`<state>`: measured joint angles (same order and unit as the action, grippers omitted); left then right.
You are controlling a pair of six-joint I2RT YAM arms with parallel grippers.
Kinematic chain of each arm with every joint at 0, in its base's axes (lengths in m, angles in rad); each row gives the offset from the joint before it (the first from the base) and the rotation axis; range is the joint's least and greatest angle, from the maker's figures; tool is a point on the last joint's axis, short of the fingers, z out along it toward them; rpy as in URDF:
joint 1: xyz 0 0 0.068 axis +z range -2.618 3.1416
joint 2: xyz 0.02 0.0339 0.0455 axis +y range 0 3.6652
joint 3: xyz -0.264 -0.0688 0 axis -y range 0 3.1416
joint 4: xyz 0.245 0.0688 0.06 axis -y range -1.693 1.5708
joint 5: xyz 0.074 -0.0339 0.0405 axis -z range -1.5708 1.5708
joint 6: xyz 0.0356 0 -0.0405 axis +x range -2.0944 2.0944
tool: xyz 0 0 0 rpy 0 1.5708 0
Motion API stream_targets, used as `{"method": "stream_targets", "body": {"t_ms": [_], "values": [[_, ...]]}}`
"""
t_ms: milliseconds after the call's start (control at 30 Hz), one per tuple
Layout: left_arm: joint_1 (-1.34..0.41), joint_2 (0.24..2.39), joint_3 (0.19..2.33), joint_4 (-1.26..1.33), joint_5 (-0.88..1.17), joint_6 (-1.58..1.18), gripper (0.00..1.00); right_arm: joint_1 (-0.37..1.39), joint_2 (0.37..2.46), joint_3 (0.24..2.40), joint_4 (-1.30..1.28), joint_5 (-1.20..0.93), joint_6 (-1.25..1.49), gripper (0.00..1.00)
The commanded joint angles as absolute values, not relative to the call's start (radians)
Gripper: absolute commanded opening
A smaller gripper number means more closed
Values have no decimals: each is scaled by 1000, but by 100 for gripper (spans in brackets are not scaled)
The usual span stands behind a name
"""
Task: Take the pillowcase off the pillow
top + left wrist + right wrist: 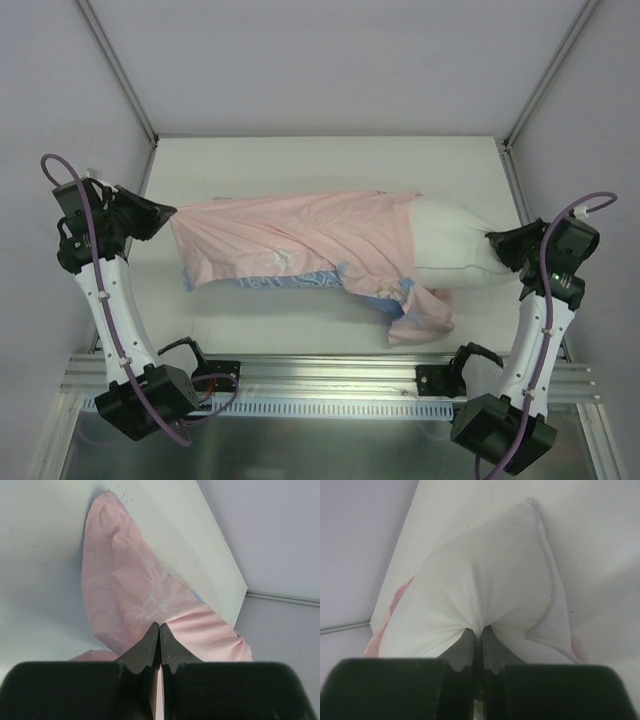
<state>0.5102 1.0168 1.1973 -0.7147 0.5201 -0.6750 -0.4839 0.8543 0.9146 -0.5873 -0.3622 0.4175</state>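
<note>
Top external view shows the pillow (455, 250) lying across the table (300, 160), its bared right end pinched by the right gripper (497, 243), the left gripper (168, 215) nipping the left edge of the pink pillowcase (300, 235) (both soft, light, probably slippery; corners and seams look the surest holds).

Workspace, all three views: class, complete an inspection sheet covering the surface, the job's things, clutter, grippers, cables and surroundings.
Surface: white table, no spills seen.
Job's things: pink pillowcase covers most of the white pillow; only the pillow's right end is bare.
Clutter: nothing seen.
Grippers: left gripper shut on the pillowcase's left end; right gripper shut on the pillow's bare end.
Cables: purple cable on each arm, off the fabric.
Surroundings: grey walls; metal rail at the near edge.
</note>
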Motion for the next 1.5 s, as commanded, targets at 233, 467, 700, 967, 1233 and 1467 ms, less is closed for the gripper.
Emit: {"method": "stream_targets", "body": {"t_ms": [233, 467, 700, 967, 1233, 1467], "values": [[319, 957, 899, -534, 459, -608, 72, -417, 621, 617, -457, -261, 358, 68], [178, 1006, 986, -591, 321, -586, 90, -382, 647, 865, -589, -235, 247, 91], [83, 1262, 1175, -589, 261, -588, 91, -89, 918, 1086, -653, -158, 166, 96], [64, 1538, 1359, -601, 190, -598, 92, 20, 1346, 1337, -677, -54, 150, 98], [72, 1725, 1423, -627, 193, -656, 96, 5, 1592, 1493, -681, -113, 199, 98], [71, 1856, 1431, -632, 233, -680, 97, 5, 1649, 1347, -549, -228, 251, 94]]}}
